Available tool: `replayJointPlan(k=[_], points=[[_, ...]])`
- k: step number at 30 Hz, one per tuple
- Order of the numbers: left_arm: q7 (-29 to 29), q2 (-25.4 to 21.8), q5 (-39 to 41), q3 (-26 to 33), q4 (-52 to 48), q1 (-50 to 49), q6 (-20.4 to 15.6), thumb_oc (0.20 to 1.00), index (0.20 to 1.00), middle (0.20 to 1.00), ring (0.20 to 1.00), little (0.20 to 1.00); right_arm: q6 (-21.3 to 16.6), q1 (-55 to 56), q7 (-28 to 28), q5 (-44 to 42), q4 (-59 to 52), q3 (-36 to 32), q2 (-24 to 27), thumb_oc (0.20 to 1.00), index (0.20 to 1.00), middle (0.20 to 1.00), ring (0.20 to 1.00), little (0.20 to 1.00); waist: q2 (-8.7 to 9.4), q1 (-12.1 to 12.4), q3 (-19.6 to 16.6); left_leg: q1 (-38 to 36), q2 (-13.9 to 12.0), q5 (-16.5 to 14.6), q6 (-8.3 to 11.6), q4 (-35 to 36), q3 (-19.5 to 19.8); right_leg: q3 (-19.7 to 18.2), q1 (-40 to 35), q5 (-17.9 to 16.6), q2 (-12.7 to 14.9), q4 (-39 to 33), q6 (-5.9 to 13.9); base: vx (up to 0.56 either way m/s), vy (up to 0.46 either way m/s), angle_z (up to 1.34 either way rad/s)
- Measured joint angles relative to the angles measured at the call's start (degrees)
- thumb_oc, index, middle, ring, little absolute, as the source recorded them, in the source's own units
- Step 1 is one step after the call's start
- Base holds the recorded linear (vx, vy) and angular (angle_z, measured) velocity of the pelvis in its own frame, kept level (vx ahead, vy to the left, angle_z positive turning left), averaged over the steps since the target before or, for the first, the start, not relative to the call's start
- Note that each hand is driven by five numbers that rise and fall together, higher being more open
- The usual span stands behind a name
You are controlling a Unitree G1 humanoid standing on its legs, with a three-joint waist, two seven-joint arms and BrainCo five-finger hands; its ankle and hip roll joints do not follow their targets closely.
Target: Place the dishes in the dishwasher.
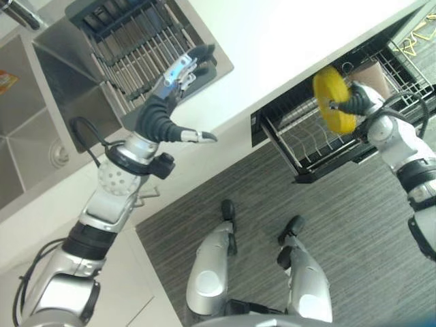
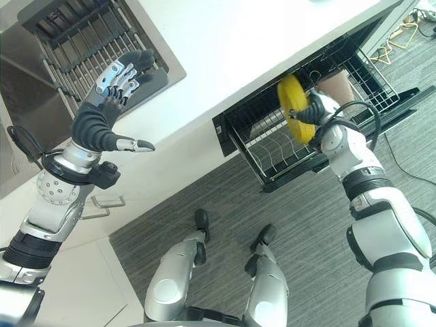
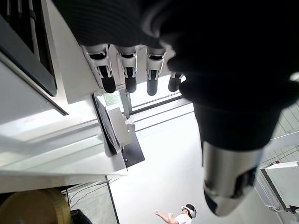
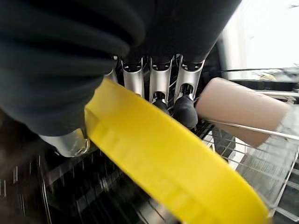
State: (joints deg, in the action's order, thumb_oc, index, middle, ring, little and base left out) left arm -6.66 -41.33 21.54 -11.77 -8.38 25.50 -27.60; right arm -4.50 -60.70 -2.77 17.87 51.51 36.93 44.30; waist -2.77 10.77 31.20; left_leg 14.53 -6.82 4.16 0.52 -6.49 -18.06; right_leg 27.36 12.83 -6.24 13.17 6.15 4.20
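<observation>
My right hand is shut on a yellow plate, held on edge over the pulled-out dishwasher rack under the white counter. In the right wrist view the plate's yellow rim crosses in front of my fingers, pinched against the thumb. A tan cup lies in the rack just past the plate. My left hand is raised over the counter beside the sink's dish rack, fingers straight and spread, holding nothing.
A steel sink with a wire dish rack is set into the white counter at the left. The open dishwasher door juts out over the grey floor. A person stands far off in the left wrist view.
</observation>
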Motion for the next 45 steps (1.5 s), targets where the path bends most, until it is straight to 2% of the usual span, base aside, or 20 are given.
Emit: replayJointPlan(k=[4,6,12,16,20,23,26,29,31,33,38,45], points=[[-0.41,-1.02,-0.01,-1.76,0.0,-0.05,-0.07,1.0,1.0,1.0,1.0,1.0,-2.42,-0.79,0.65,4.66,1.05,5.19,-0.48,0.2,0.2,0.2,0.2,0.2,0.84,2.15,0.02,0.19,-0.12,0.01,-0.01,-0.32,0.1,0.15,0.02,0.06,0.03,0.1,-0.09,0.01,-0.082,0.02],[-0.55,-1.87,-0.01,-1.76,0.0,-0.04,-0.08,1.0,1.0,1.0,1.0,1.0,-2.81,-1.96,0.76,5.13,2.48,7.45,-1.49,0.2,0.2,0.2,0.2,0.2,1.5,2.37,0.0,0.31,-0.3,-0.01,0.01,-0.53,0.26,0.35,-0.07,0.1,-0.07,0.07,-0.14,0.02,-0.064,0.03],[-2.51,-2.43,0.0,-1.77,0.02,-0.04,-0.16,1.0,1.0,1.0,1.0,1.0,-4.88,-2.21,3.17,4.96,5.05,7.56,-3.17,0.2,0.2,0.2,0.2,0.2,1.67,3.6,-0.01,0.41,-0.08,-0.01,0.0,-0.8,1.01,1.3,-0.59,0.14,0.33,0.19,-0.13,0.03,-0.035,0.07],[-2.84,-3.12,0.04,-1.81,0.03,0.09,-0.18,1.0,1.0,1.0,1.0,1.0,-6.55,-4.25,2.36,8.62,9.2,7.8,-4.49,0.2,0.2,0.2,0.2,0.2,1.67,3.9,-0.02,1.46,-0.19,-0.06,0.05,-1.55,1.83,1.71,-0.3,0.5,0.33,0.51,-0.23,0.03,-0.004,0.08],[-3.91,-6.67,1.81,-1.83,0.04,-0.06,-1.7,1.0,1.0,1.0,1.0,1.0,-7.96,-6.59,-1.5,17.11,10.92,10.7,-3.7,0.2,0.2,0.2,0.2,0.2,1.66,4.6,-0.02,1.49,-0.05,-0.1,-0.01,-1.62,1.84,1.71,-0.26,0.51,0.41,0.57,-0.19,0.0,0.0,0.0],[-4.18,-7.52,2.31,-1.84,0.03,-0.06,-1.87,1.0,1.0,1.0,1.0,1.0,-11.03,-6.69,-7.34,25.47,9.21,14.75,-0.4,0.2,0.2,0.2,0.2,0.2,1.68,5.09,-0.02,1.72,-0.2,-0.29,-0.01,-1.77,1.85,1.78,-0.05,0.63,0.42,0.83,-0.12,0.02,-0.048,0.0],[-4.2,-9.45,2.34,-2.04,0.02,-0.06,-2.35,1.0,1.0,1.0,1.0,1.0,-11.1,-7.08,-11.22,27.88,8.41,15.6,1.39,0.2,0.2,0.2,0.2,0.2,1.71,5.12,-0.02,2.4,-0.39,-0.41,0.01,-2.25,1.93,1.82,0.43,0.73,0.38,1.01,-0.14,0.0,-0.014,0.0],[-4.17,-11.25,2.38,-2.34,0.11,-0.14,-3.51,1.0,1.0,1.0,1.0,1.0,-9.27,-8.46,-16.78,30.75,8.5,16.12,4.14,0.2,0.2,0.2,0.2,0.2,1.72,5.01,-0.02,3.97,-0.49,-0.69,-0.21,-3.39,1.98,1.76,1.71,0.72,0.41,1.6,-0.16,0.0,0.0,0.0],[-4.01,-11.51,2.63,-2.5,0.11,-0.14,-3.73,1.0,1.0,1.0,1.0,1.0,-8.39,-8.47,-18.89,32.98,8.44,16.17,4.51,0.2,0.2,0.2,0.2,0.2,1.71,4.94,-0.02,4.1,-0.51,-0.95,-0.22,-3.76,1.98,1.66,1.82,0.75,0.51,1.79,-0.16,0.0,0.0,0.0],[-3.41,-12.19,4.54,-3.86,0.1,-0.11,-4.09,1.0,1.0,1.0,1.0,1.0,-6.49,-8.65,-23.99,37.98,8.3,16.19,4.71,0.2,0.2,0.2,0.2,0.2,1.71,4.86,-0.02,4.84,-0.39,-0.95,-0.25,-4.04,1.88,1.53,2.68,0.74,0.93,2.12,-0.17,0.0,0.0,0.0],[-2.52,-12.95,4.58,-4.07,0.11,-0.14,-4.8,1.0,1.0,1.0,1.0,1.0,-6.83,-8.82,-26.81,47.38,4.33,16.94,5.56,0.2,0.2,0.2,0.2,0.2,1.71,4.48,-0.02,6.55,-0.19,-1.14,-0.55,-4.65,1.74,1.31,4.56,0.73,1.4,2.96,-0.19,0.0,0.007,0.0],[-2.41,-13.17,4.57,-4.08,0.47,-0.16,-6.08,1.0,1.0,1.0,1.0,1.0,-7.74,-8.93,-27.43,47.47,2.26,18.53,5.72,0.2,0.2,0.2,0.2,0.2,1.65,4.3,-0.02,8.8,-0.11,-1.29,-0.77,-5.62,1.66,1.12,6.99,0.85,2.06,4.07,-0.29,0.0,0.004,0.0]])
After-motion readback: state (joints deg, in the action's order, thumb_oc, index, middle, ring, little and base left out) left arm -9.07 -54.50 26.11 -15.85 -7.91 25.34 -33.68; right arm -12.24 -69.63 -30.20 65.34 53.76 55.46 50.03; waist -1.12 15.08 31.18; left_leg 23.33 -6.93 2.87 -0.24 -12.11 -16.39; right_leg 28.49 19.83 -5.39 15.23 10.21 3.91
